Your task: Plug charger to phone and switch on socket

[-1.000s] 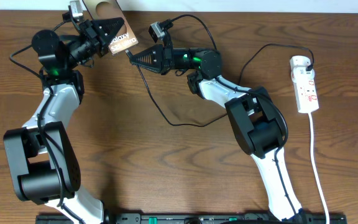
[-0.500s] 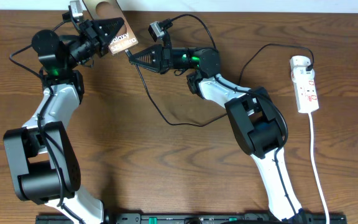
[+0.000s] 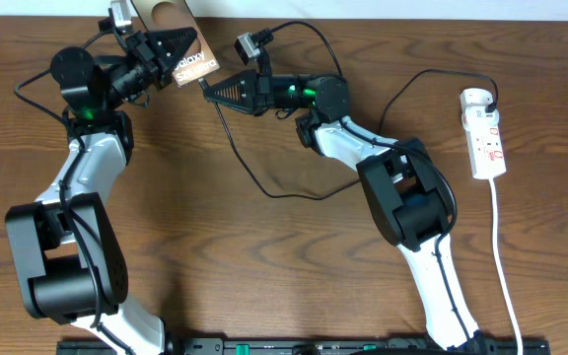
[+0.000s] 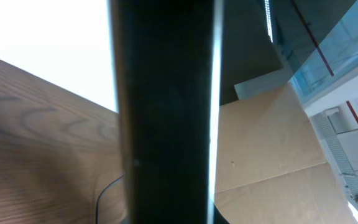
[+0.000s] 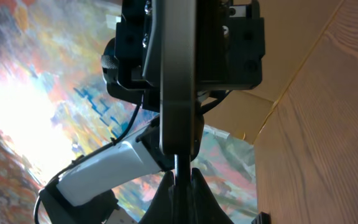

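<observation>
The phone (image 3: 193,65), a dark brown slab with white "Galaxy" lettering, is held off the table at the back left by my left gripper (image 3: 177,51), which is shut on it. In the left wrist view the phone (image 4: 166,112) fills the middle as a dark bar. My right gripper (image 3: 208,91) is shut on the charger's connector tip, which meets the phone's lower edge (image 5: 178,81); the tip (image 5: 178,169) sits between my right fingers (image 5: 179,177). The black charger cable (image 3: 254,177) trails over the table to its plug (image 3: 491,96) in the socket (image 3: 484,133), a white power strip at the right.
The strip's white cord (image 3: 504,256) runs toward the front edge at the right. A cardboard box (image 3: 161,14) stands behind the phone at the table's back edge. Both arms reach across the back half of the wooden table (image 3: 264,256).
</observation>
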